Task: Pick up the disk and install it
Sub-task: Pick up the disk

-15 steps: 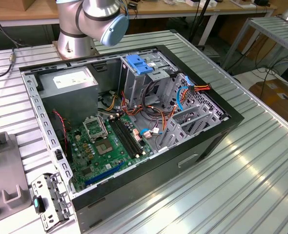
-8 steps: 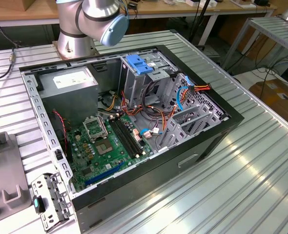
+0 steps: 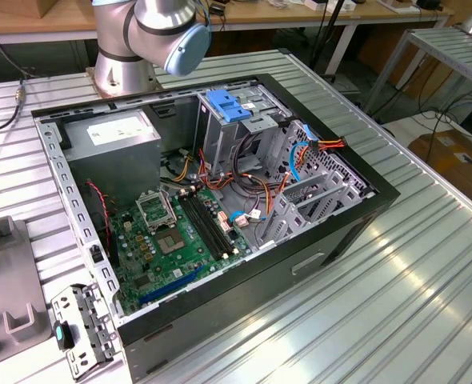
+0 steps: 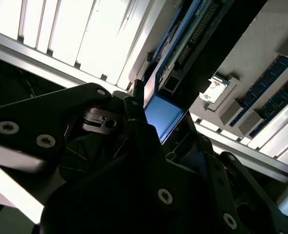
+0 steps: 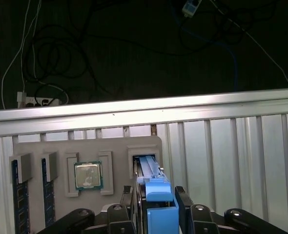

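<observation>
Since the disk (image 5: 150,168) stands on edge in an end slot of the grey holder tray (image 5: 117,146), with the processor chip (image 5: 88,175) lying in a neighbouring pocket of that tray, a straight pull along the slot is judged best. The gripper (image 5: 158,207) is placed over the slot. Its fingers (image 5: 180,202) are set narrow against the blue side rails and appear clamped on the disk, though the contact itself is partly hidden in both wrist views. The hold should be kept square and centred, so that the casing is not jammed against the tray's slot walls.
</observation>
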Robot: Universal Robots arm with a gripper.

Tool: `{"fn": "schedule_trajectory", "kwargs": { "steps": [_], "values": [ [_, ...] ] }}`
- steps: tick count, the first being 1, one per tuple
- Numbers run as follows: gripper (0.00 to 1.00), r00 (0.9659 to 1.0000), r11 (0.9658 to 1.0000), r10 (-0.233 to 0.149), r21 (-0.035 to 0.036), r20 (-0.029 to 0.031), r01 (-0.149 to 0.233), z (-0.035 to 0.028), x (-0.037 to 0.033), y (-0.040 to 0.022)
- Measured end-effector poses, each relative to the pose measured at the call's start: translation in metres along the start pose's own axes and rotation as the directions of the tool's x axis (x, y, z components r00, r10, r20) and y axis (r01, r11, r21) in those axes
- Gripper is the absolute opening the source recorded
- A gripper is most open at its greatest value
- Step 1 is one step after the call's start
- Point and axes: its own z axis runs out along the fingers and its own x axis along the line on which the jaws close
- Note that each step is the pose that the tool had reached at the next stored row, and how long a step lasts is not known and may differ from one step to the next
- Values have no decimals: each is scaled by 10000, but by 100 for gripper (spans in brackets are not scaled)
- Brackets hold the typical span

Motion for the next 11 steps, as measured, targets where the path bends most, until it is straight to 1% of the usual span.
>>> {"fn": "schedule_trajectory", "kwargs": {
  "steps": [3,6,11],
  "values": [
    [47,10000,10000,0,1,1,0,19,0,0],
    [47,10000,10000,0,1,1,0,50,1,0],
    [47,10000,10000,0,2,-6,0,54,2,-1]
  ]
}}
